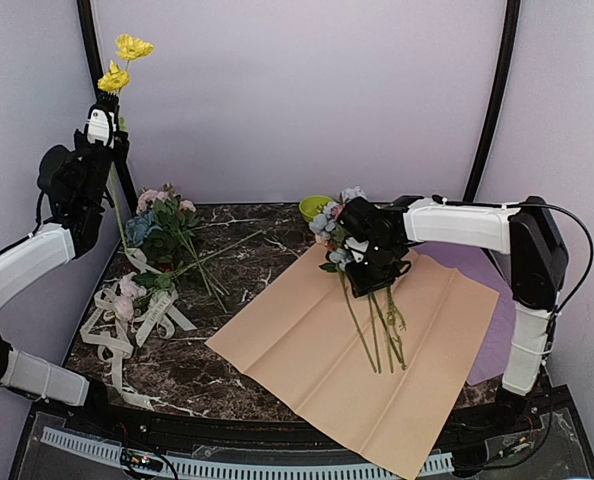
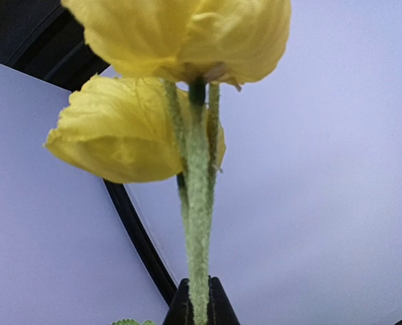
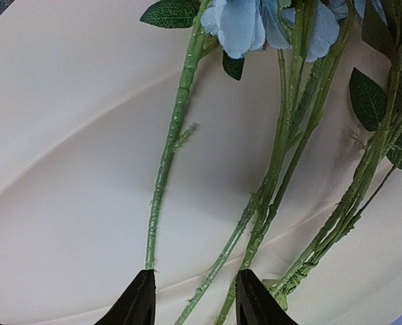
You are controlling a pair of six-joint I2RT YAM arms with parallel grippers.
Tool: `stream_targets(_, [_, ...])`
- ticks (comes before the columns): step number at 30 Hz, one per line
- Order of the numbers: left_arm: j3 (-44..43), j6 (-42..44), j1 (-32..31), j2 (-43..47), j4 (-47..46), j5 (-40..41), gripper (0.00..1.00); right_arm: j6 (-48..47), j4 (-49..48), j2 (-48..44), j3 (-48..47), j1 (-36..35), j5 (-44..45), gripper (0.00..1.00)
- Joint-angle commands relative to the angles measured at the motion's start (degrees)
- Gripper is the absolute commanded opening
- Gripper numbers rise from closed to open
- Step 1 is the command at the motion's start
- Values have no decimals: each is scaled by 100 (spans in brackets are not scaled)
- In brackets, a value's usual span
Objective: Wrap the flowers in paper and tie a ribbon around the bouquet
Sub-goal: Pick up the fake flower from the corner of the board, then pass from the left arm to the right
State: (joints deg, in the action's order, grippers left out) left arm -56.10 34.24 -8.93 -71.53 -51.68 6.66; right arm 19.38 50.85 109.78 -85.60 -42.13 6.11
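The dark marble table (image 1: pixel 247 225) carries a peach-tan paper sheet (image 1: pixel 307 355) spread flat near its middle. Green-stemmed sprays with blue blooms (image 3: pixel 282 135) lie on that sheet, a thin stem running through the gap of the right gripper (image 3: pixel 194 298), whose jaws stand apart. Cream ribbon (image 1: pixel 112 335) lies heaped at the table's left edge. High on the left, the left gripper (image 2: pixel 199 301) is clamped on a yellow-bloomed stem (image 2: pixel 197 223).

I see free passage over the worktop (image 1: pixel 262 262) between ribbon (image 1: pixel 112 330) tangle and paper (image 1: pixel 307 350); the paper's near half lies open, flowers (image 1: pixel 390 330) crowd its far middle.
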Motion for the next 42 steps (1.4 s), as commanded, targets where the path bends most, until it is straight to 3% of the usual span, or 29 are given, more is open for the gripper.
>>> stream_targets(1, [-471,719,-102,22,-551,712,0,42,-71,-122,-222,-83,-60,41])
stream_targets(7, [-1182,853,-418,-115,-546,1022,0,-38,-417,-485,-290,-97,-251,41])
stream_targets(10, [-1640,-556,-434,-29,602,822,0,-137,-867,-787,-180,-126,-543,42])
stream_targets(17, [-2408,-4774,-504,-273,2447,-1613,0,-438,-2588,-1743,232,-184,-1566,43])
stream_targets(23, [-2420,-7050,-981,-958,1977,-3338,0,-345,-4403,-2298,513,-198,-2572,55])
stream_targets(28, [-2412,-7671,-1620,-1587,1483,-3722,0,-166,-4903,-2027,329,-197,-2705,77])
stream_targets(31, [-2458,-7955,-1919,-1921,1141,-3850,0,-2,-5031,-1614,134,-213,-2922,82])
stream_targets(38, [-2575,-8250,-2210,-2454,837,-3863,0,292,-5413,-1080,25,-294,-3560,70])
stream_targets(42, [-2611,-8282,-2244,-2631,848,-3839,0,295,-5296,-1006,31,-293,-3524,38])
